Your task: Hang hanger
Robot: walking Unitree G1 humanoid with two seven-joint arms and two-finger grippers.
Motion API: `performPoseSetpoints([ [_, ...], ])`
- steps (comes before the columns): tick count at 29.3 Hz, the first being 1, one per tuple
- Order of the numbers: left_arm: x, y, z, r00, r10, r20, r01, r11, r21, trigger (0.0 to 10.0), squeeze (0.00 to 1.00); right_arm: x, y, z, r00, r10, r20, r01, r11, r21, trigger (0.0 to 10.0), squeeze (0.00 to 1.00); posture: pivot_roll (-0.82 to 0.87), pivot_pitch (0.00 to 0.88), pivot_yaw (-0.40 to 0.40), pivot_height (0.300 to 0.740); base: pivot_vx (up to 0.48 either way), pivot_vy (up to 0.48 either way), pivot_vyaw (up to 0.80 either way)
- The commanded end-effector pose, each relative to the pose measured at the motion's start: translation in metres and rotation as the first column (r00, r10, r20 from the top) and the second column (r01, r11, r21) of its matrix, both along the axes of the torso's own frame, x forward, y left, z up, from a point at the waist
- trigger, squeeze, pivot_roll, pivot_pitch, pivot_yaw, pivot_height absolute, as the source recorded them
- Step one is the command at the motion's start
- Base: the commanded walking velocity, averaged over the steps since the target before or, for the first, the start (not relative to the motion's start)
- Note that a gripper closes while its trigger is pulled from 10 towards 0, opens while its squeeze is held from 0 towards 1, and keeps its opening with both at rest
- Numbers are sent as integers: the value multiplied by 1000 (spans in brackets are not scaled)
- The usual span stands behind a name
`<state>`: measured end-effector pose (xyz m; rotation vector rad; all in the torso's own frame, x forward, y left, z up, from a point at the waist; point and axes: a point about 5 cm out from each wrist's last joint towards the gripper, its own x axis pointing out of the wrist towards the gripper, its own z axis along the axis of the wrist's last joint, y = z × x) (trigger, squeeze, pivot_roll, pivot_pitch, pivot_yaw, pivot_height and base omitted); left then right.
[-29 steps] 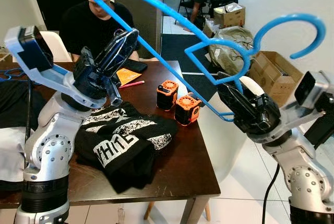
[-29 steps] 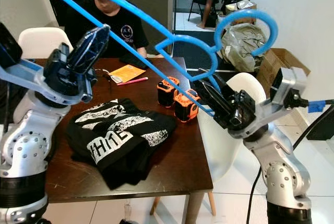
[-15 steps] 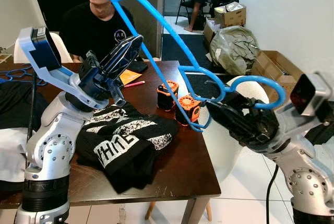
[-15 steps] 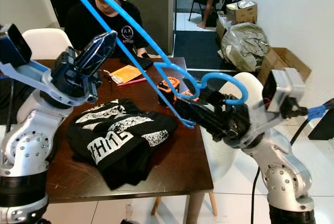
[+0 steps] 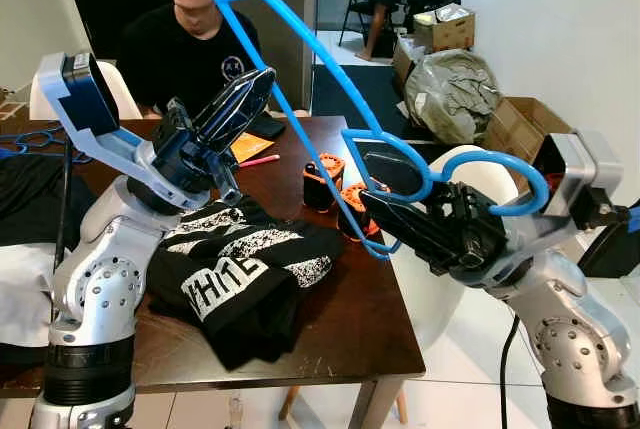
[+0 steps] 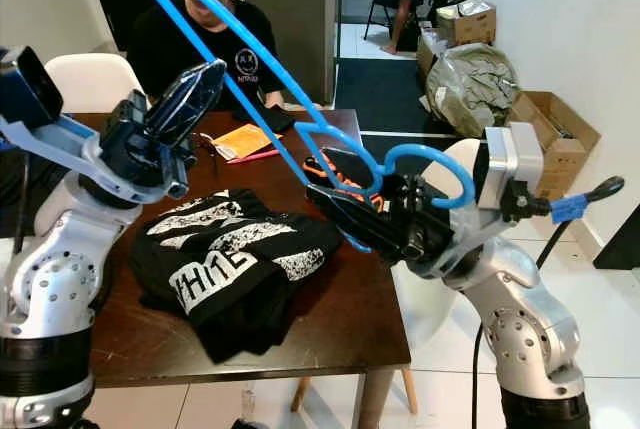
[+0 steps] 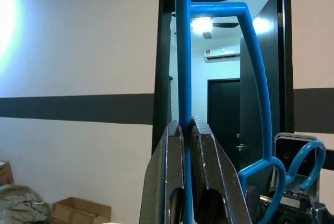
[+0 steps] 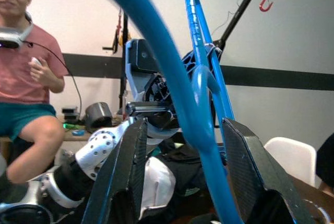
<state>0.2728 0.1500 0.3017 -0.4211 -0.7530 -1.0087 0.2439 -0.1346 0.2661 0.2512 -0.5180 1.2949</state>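
Observation:
A blue plastic hanger (image 7: 182,51) slants steeply above the dark wooden table (image 5: 360,319), its hook (image 5: 495,155) pointing right. My left gripper (image 5: 260,79) is raised over the table's left half and shut on one straight bar of the hanger; in the left wrist view the black fingers (image 7: 167,172) pinch that bar. My right gripper (image 5: 385,194) reaches in from the right at the table's right edge. Its fingers (image 8: 125,172) stand wide apart, and the hanger's curved hook end (image 8: 177,88) passes between them.
A black printed T-shirt (image 5: 240,269) lies crumpled on the table, with two orange blocks (image 5: 345,194) behind it. A person in a black shirt (image 5: 185,49) sits across the table. A white chair (image 5: 430,299), cardboard boxes (image 5: 515,129) and a bag (image 5: 450,94) stand to the right.
The hanger has tipped from a shallow slant to a steep one, and its hook has dropped from high on the right to gripper level. My right gripper has swung left toward the table.

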Motion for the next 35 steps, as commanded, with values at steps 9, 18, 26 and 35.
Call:
performPoseSetpoints([
  [9, 0, -1, -1, 1000, -10, -9, 10, 1000, -17, 0, 0, 13, 11, -13, 995, -96, -13, 95, 991, -99, 7451, 0, -3, 0, -5, 740, 0, 0, 0],
  [18, 0, 1, 2, 1000, -4, 0, 4, 1000, -30, 0, 0, 20, 14, -20, 988, -150, -25, 145, 981, -131, 0, 0, 3, 0, -8, 740, 0, 0, 0],
  [26, 0, 0, 1, 1000, -2, -9, 1, 999, -47, 0, 0, 34, 7, -14, 965, -262, -31, 260, 964, -57, 0, 0, 0, 0, -11, 740, 0, 0, 0],
  [35, -2, 1, -4, 999, -7, -33, 4, 998, -70, 0, 0, 41, 1, -9, 950, -309, -54, 310, 951, 5, 0, 0, -6, 0, -11, 740, 0, 0, 0],
])
